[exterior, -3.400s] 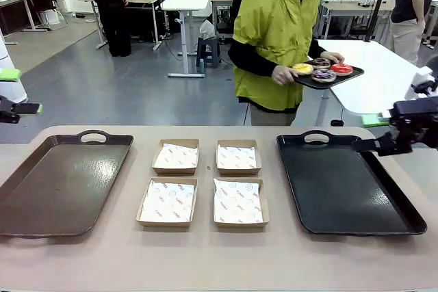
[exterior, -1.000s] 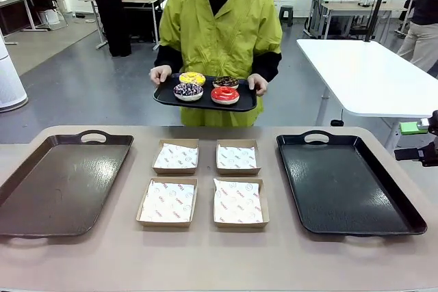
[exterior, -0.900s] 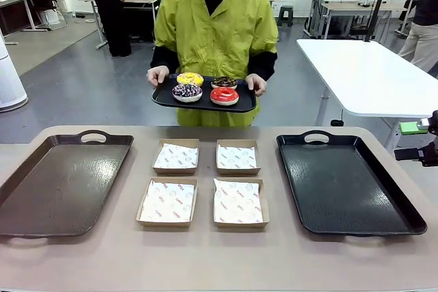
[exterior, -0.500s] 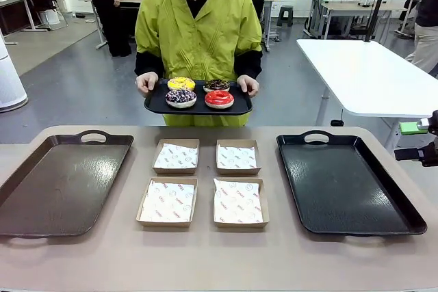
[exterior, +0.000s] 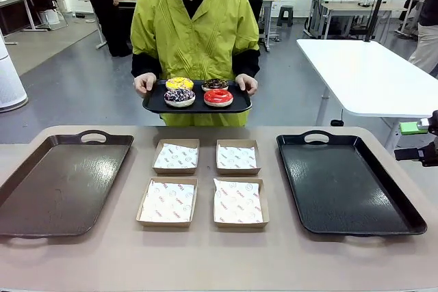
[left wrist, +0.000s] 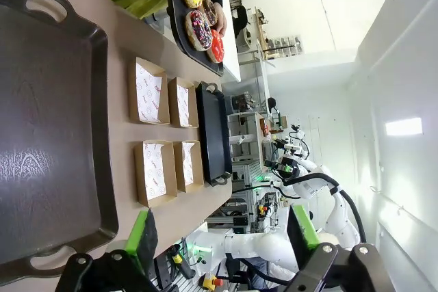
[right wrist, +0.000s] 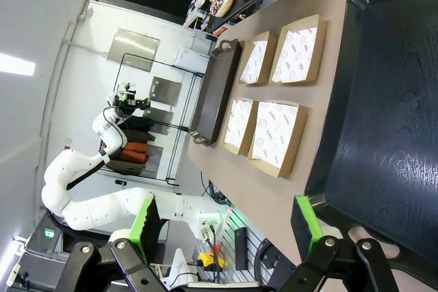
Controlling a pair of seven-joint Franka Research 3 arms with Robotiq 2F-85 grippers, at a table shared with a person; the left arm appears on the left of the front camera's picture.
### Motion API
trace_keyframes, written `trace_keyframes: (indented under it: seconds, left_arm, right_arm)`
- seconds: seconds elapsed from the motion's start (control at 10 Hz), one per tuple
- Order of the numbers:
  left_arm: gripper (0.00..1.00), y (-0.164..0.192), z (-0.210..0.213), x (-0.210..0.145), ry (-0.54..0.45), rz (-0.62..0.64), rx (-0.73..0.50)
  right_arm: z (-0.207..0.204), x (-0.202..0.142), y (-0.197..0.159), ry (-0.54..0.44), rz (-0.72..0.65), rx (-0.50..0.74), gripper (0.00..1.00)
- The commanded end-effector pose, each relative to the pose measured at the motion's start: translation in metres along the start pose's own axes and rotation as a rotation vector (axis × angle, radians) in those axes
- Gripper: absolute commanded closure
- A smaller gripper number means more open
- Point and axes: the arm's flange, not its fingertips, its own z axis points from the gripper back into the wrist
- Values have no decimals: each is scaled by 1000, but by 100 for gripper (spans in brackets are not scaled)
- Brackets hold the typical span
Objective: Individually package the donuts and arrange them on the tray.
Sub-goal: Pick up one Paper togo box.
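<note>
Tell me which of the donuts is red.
The red donut, in the near row of the tray, on the robot's right; the others are yellow, dark brown and purple-sprinkled.

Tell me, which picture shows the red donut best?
The front view: the red donut shows whole, from above, on the person's tray. Both wrist views show it small, tilted sideways, near the top edge.

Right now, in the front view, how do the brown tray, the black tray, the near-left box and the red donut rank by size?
1. The brown tray and the black tray: too alike to rank.
2. The near-left box.
3. The red donut, though it sits farther off, on the person's tray.
</note>
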Motion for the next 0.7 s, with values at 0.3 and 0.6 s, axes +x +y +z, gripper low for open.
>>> trace_keyframes:
  seconds: [0.3,0.6]
  left_arm:
    - [0,0,0,0,0,0,0]
    - [0,-52,-62,31,40,-37,277]
  right_arm:
    - [1,0,-1,-2,-1,1,0]
    - [1,0,-1,-2,-1,1,0]
